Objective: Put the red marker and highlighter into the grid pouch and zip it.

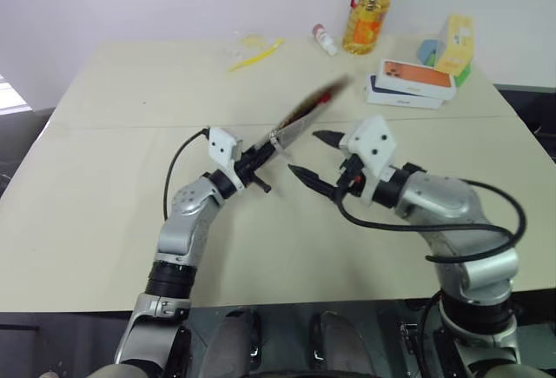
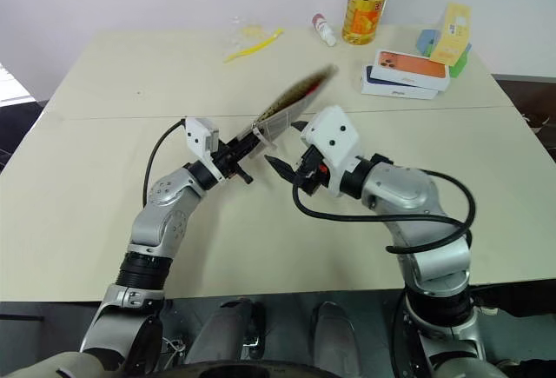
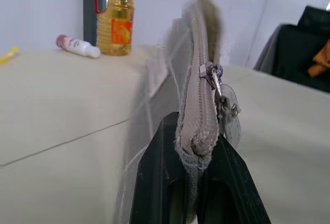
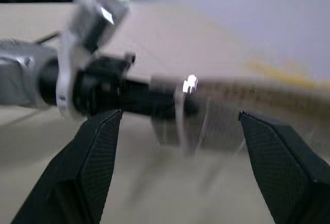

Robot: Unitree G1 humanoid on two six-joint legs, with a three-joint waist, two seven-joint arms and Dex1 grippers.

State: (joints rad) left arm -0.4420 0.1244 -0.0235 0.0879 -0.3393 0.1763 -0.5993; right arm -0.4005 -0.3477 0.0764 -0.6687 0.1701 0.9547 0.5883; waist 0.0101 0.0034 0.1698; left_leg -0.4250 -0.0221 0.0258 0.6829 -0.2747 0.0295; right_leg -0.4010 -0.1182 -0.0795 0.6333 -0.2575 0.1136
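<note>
1. Clamping one end of the flat grey fabric grid pouch (image 3: pixel 198 116), the left gripper (image 1: pixel 258 162) held it raised above the beige table (image 1: pixel 104 178).
2. Just right, the right gripper (image 1: pixel 314 157) gaped wide, empty.

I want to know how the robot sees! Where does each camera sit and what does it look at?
Left eye, right eye: on the head, looking down over both arms at the table; they share the whole scene.
Left wrist: looks along the left claw, shut on the grid pouch.
Right wrist: looks between the open right claw fingers at the same pouch and the left arm.
</note>
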